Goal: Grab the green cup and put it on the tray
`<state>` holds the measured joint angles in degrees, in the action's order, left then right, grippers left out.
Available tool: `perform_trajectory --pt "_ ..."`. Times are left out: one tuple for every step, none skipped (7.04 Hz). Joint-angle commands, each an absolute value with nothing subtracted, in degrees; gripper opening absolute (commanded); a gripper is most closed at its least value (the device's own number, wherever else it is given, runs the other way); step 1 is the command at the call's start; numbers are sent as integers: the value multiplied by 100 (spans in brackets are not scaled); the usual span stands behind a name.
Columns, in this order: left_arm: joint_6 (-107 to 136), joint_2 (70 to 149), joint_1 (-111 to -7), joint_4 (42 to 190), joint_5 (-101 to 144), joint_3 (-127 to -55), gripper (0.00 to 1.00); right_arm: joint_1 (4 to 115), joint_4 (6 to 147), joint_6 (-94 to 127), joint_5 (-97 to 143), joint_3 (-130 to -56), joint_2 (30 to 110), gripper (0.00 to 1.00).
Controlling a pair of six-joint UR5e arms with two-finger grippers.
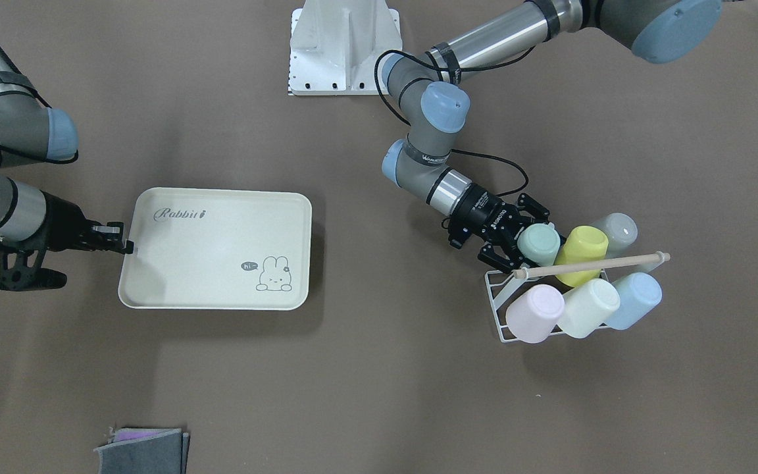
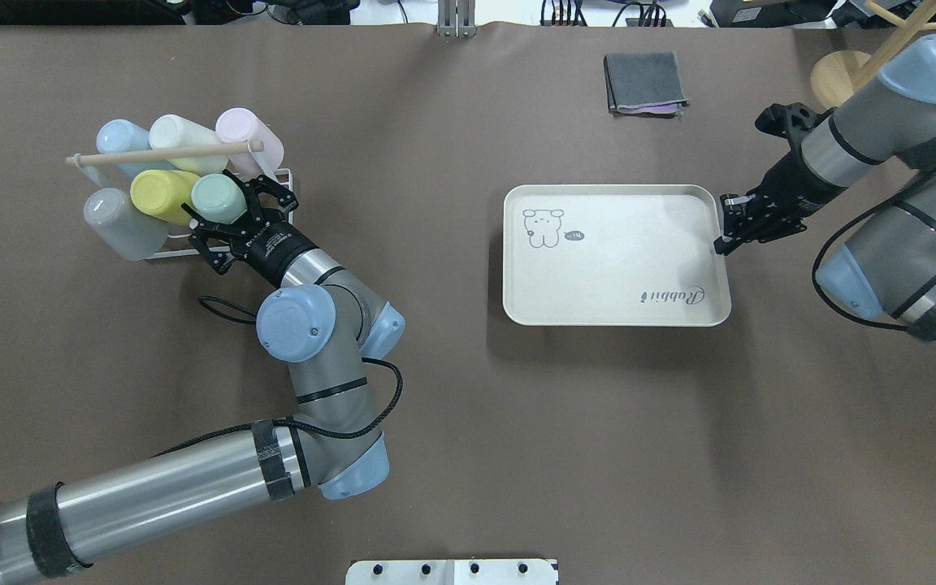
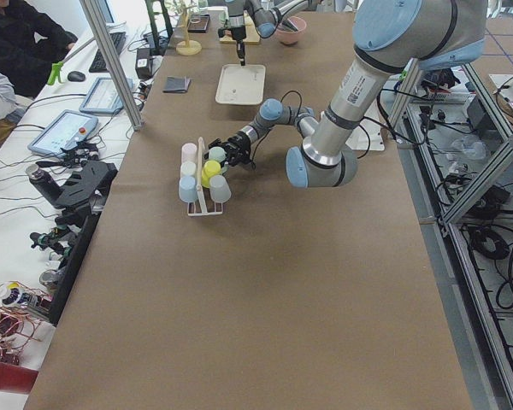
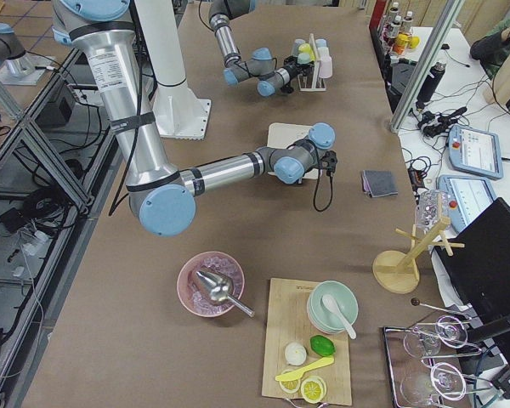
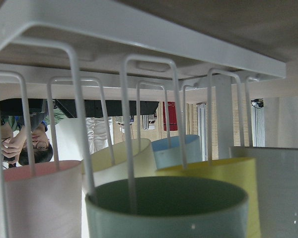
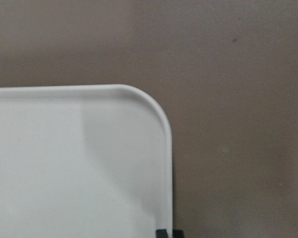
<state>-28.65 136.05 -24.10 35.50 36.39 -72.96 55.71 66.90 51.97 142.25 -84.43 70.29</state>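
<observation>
1. My left claw (image 1: 519, 236) stood wide open, one finger on each side of the green cup (image 1: 542, 243) at its mouth end. I could not tell whether the pads touched it.
2. The green cup sat tilted over a wire prong of the white wire rack (image 1: 494, 299), at the right end of the rack's near row. My left wrist camera looked straight into its mouth, with the wire loop running down inside.
3. Just beside it on the left lay the yellow cup (image 1: 583, 253), and left of that the grey cup (image 1: 616, 230).
4. In the far row, the pink cup (image 1: 535, 313) sat behind the green one, then the cream cup (image 1: 589, 307), then the blue cup (image 1: 635, 299). A wooden rod (image 1: 589, 264) ran above, between the two rows.
5. The rack stood on the far left part of the brown table (image 1: 379, 382).
6. My right claw (image 1: 126, 245) was closed to a narrow slit on the rim of the tray (image 1: 221, 289), at its right short edge. In my right wrist camera the rim ran between the two fingertips.
7. The tray hung level above the table, right of the table's middle and well apart from the rack. Its "Rabbit" script was at the near right corner and the rabbit drawing at the far left.
8. A folded grey cloth (image 1: 142, 451) lay beyond the tray's far edge.
</observation>
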Motion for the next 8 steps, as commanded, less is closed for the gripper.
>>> perform_trajectory --pt "-2883 13649 -2400 3542 3656 -7347 32 5458 6950 5203 14064 -7833 6305 0" --pt "-2944 13676 -2391 3516 3674 -7478 30 5423 7170 5203 14045 -7666 5989 0" --pt "-2962 13737 -2382 3315 3683 -7584 30 5414 7189 5212 14010 -7568 5846 0" --pt "-2953 13737 -2373 2913 3831 -7881 30 5344 7250 5273 13992 -7506 5627 0" --pt "-2953 13720 -2373 2492 4032 -8223 30 5213 7268 5282 13766 -7575 5573 0" --pt "-2953 13668 -2373 2270 4034 -8522 30 5125 7286 5282 13677 -7585 5485 0" --pt "-2962 13667 -2373 2163 4052 -8699 30 5011 7399 5361 13658 -7715 5354 0" --pt "-2953 13684 -2373 1918 4060 -9014 30 4792 7400 5605 13475 -7917 5344 0"
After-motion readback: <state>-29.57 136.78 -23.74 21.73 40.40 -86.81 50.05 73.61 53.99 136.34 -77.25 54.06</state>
